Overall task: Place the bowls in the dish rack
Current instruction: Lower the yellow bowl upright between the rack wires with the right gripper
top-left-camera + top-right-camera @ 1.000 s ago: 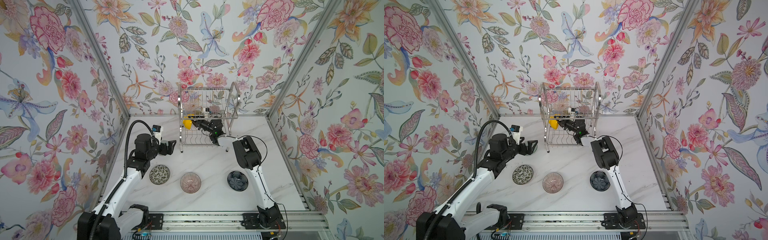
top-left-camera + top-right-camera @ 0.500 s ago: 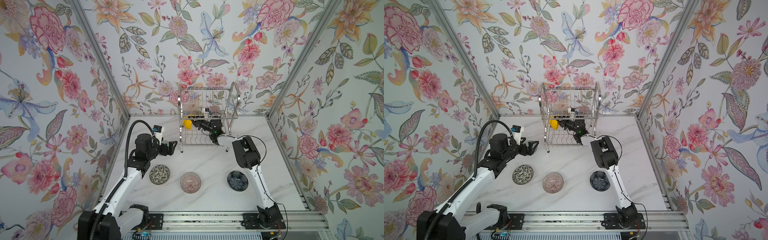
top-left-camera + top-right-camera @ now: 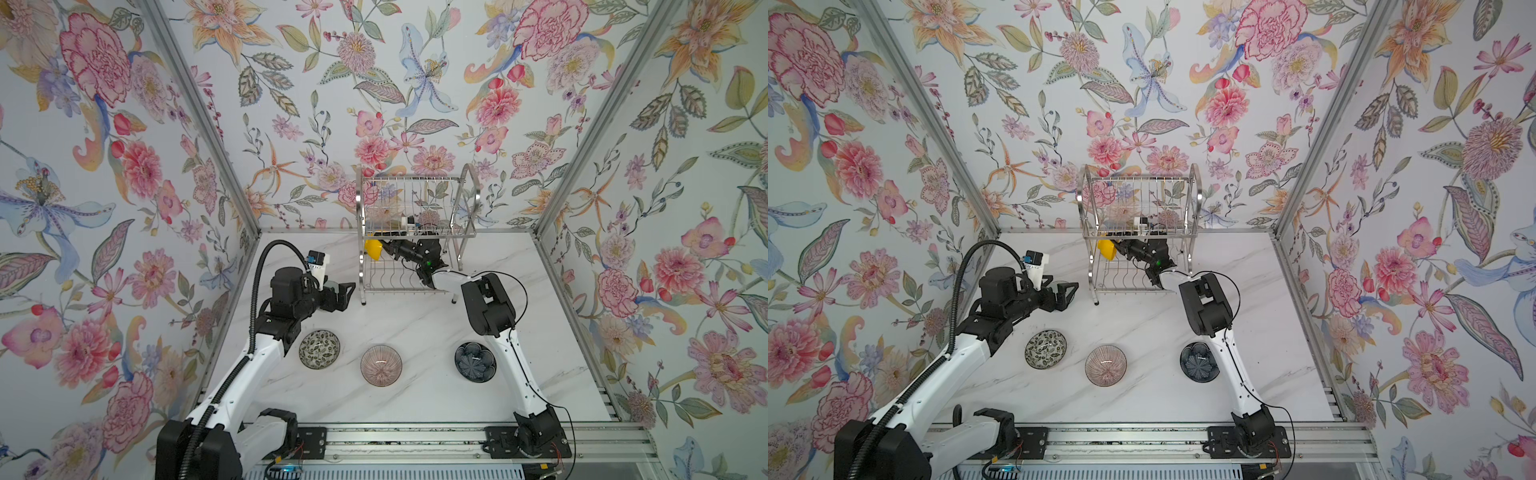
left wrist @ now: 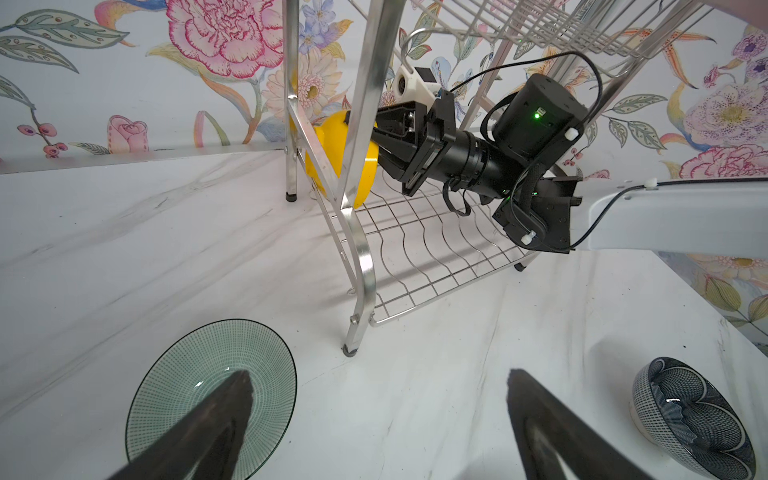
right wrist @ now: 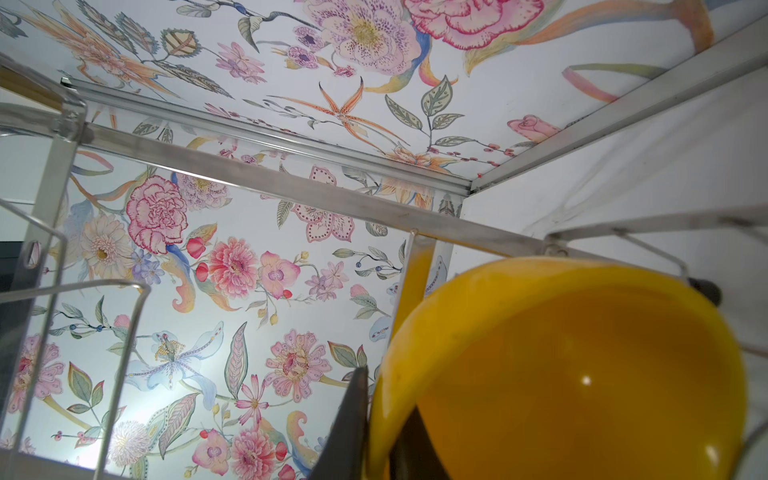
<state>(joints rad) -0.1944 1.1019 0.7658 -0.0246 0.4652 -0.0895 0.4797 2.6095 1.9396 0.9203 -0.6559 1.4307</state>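
- Flowered walls close in a white marble desk point(image 3: 415, 324); the rack point(image 3: 411, 179) stands at its far edge.
- Right tool point(image 3: 386, 248) reaches into the rack's lower tier and is pinched narrow on the rim of the yellow bowl point(image 3: 372, 248). Its wrist view shows one finger inside the wall and one outside.
- That bowl stands on edge at the tier's left end, beside the side frame. Whether it bears on the wires I cannot tell.
- Being round, it has no long axis. Its mouth axis lies roughly level, with the hollow turned toward the tool.
- Left tool point(image 4: 380, 374) hangs wide and empty well above the desk, near the green bowl point(image 4: 187, 374).
- Speckled bowl point(image 3: 319, 349), pink bowl point(image 3: 381, 365) and navy bowl point(image 3: 475, 361) sit in a row on the desk nearer the arm bases, mouths up and axes upright.
- By their look the bowls are stiff, glossy and light, and probably slippery and liable to chip on steel.
- The thin rim wall is the likely hold, since the body looks too wide and round for a sure grip.
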